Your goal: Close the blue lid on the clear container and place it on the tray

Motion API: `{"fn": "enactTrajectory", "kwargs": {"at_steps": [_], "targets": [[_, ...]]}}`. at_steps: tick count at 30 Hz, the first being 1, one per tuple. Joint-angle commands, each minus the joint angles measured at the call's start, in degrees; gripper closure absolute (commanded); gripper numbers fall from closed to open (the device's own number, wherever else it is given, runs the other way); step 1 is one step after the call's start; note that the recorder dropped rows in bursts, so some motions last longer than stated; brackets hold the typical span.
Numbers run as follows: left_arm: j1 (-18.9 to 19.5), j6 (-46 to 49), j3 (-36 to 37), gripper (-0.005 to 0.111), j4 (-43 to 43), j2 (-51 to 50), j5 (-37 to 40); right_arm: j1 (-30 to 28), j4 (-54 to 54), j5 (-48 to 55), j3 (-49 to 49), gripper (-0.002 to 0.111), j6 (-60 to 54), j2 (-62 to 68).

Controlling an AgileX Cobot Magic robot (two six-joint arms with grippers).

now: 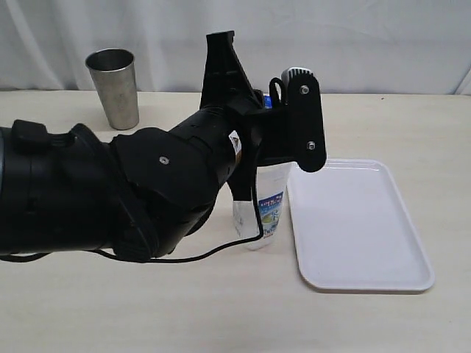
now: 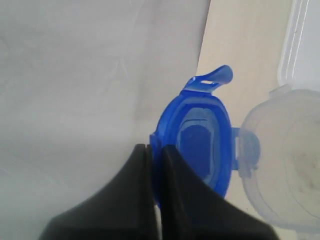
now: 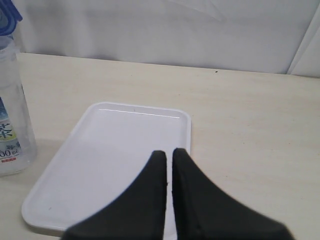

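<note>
The clear container (image 1: 266,209) stands upright on the table just left of the white tray (image 1: 360,228). In the left wrist view its open mouth (image 2: 295,170) shows, with the blue lid (image 2: 200,145) swung up beside it and joined at a hinge. My left gripper (image 2: 156,150) is shut on the lid's rim; one flap sticks out on the far side. In the exterior view the left arm hides most of the lid (image 1: 267,103). My right gripper (image 3: 167,154) hangs shut and empty over the tray (image 3: 125,150), with the container (image 3: 12,115) off to one side.
A tapered steel cup (image 1: 114,87) stands at the back left of the table. A white curtain closes off the back. The bulky left arm (image 1: 147,184) fills the left middle of the exterior view.
</note>
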State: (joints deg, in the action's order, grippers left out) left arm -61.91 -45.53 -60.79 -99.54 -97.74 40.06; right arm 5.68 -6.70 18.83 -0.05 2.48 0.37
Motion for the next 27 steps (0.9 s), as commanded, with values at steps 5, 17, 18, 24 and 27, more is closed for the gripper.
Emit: {"fn": "enactTrajectory", "kwargs": {"at_steps": [5,17,18,24,27], "targets": [[1.3,-1.1,0.0,0.107,-0.4,0.1,1.0,-0.2,0.1,-0.5,0.1,0.104,-0.4,-0.4],[5.1,-1.4,0.0,0.107,-0.4,0.1,-1.9,-0.2,0.1,-0.5,0.1,0.104,-0.4,-0.4],[5.0,-1.4,0.0,0.107,-0.4,0.1,-1.8,-0.2,0.1,-0.5,0.1,0.104,-0.4,-0.4],[2.6,1.3,0.0,0.107,-0.4,0.9,0.4,-0.2,0.1,-0.5,0.1,0.104,-0.4,-0.4],[1.9,1.3,0.0,0.107,-0.4,1.8,1.1,-0.2,0.1,-0.5,0.1,0.104,-0.4,-0.4]]}}
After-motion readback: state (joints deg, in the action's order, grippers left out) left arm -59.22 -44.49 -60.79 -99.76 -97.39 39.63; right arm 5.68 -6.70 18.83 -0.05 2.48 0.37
